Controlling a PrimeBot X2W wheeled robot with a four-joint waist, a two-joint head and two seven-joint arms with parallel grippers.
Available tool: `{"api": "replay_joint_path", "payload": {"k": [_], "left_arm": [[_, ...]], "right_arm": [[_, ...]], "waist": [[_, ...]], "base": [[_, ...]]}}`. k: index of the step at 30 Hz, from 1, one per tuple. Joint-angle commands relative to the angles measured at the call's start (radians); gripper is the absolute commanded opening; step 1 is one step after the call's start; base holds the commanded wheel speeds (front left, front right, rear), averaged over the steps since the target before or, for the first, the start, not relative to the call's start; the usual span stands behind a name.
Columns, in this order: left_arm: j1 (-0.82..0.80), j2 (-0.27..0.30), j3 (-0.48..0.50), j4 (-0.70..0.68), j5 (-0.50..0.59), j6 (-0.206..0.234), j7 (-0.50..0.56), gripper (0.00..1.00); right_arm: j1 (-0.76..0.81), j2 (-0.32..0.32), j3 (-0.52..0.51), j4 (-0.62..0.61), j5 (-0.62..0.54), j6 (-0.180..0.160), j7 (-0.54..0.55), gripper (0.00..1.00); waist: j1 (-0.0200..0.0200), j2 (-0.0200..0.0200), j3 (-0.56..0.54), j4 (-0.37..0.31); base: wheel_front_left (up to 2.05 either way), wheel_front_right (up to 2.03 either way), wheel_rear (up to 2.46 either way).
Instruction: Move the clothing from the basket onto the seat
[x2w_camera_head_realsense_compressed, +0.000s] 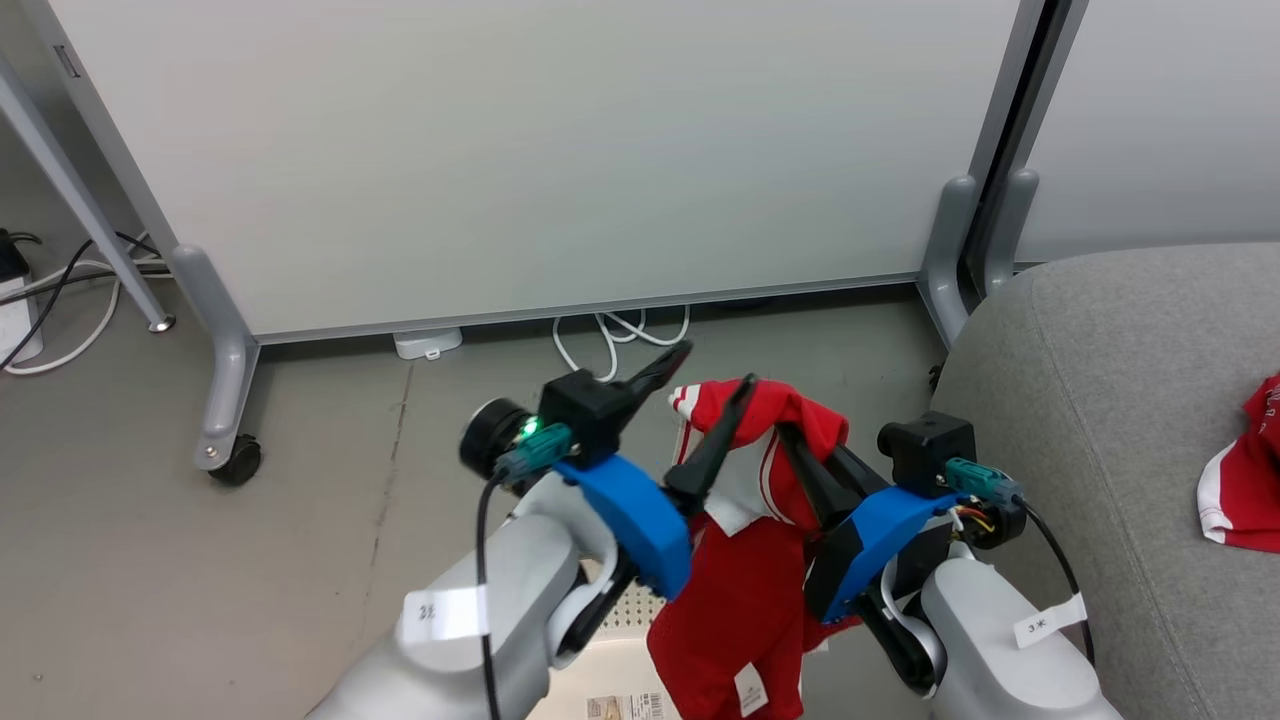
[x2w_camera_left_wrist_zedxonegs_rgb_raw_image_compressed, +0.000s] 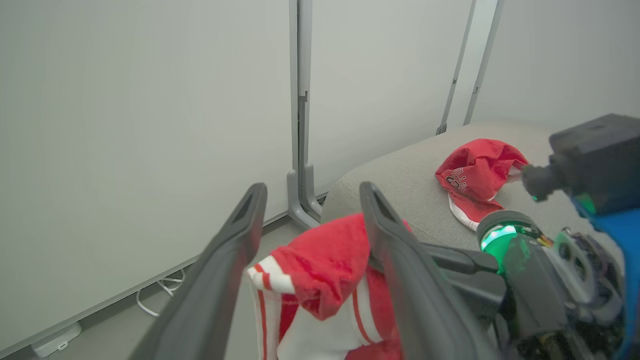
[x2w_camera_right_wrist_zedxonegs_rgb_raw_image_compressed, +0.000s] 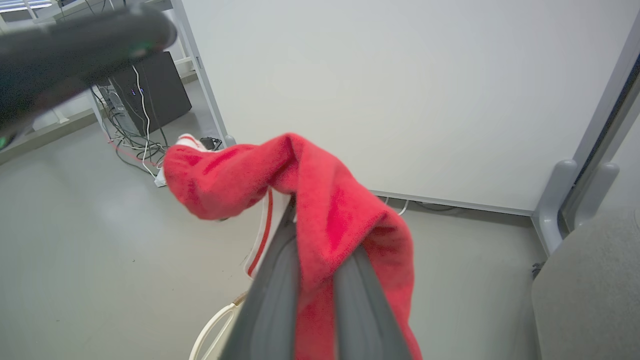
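One garment (x2w_camera_head_realsense_compressed: 745, 590) hangs clamped in the right gripper (x2w_camera_head_realsense_compressed: 800, 450), seat (x2w_camera_head_realsense_compressed: 1100, 380) at three o'clock; left gripper (x2w_camera_head_realsense_compressed: 716, 367) gapes, so we judge single-arm carriage.

Fuzzy red cloth garment (x2w_camera_right_wrist_zedxonegs_rgb_raw_image_compressed: 340, 215), matt grey woven-fabric seat (x2w_camera_head_realsense_compressed: 1110, 400), smooth matt floor (x2w_camera_head_realsense_compressed: 150, 580), cream plastic basket (x2w_camera_head_realsense_compressed: 630, 610)

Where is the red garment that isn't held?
The loose garment lies on the grey sofa seat at the head view's right edge, right of the right end effector.
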Motion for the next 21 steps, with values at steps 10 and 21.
{"api": "replay_joint_path", "payload": {"k": [10,21], "left_arm": [[0.229,0.052,0.213,-0.158,0.215,-0.008,-0.003,1.00],[0.432,0.053,0.422,-0.248,0.348,-0.026,-0.003,1.00]], "right_arm": [[0.035,-0.006,-0.044,-0.044,-0.020,0.000,0.000,0.00],[0.067,-0.012,-0.091,-0.101,-0.039,0.000,0.021,0.00]], "waist": [[0.0000,0.0000,0.011,0.003],[0.0000,0.0000,0.012,0.004]], "base": [[0.00,0.00,0.00],[0.00,0.00,0.00]]}}
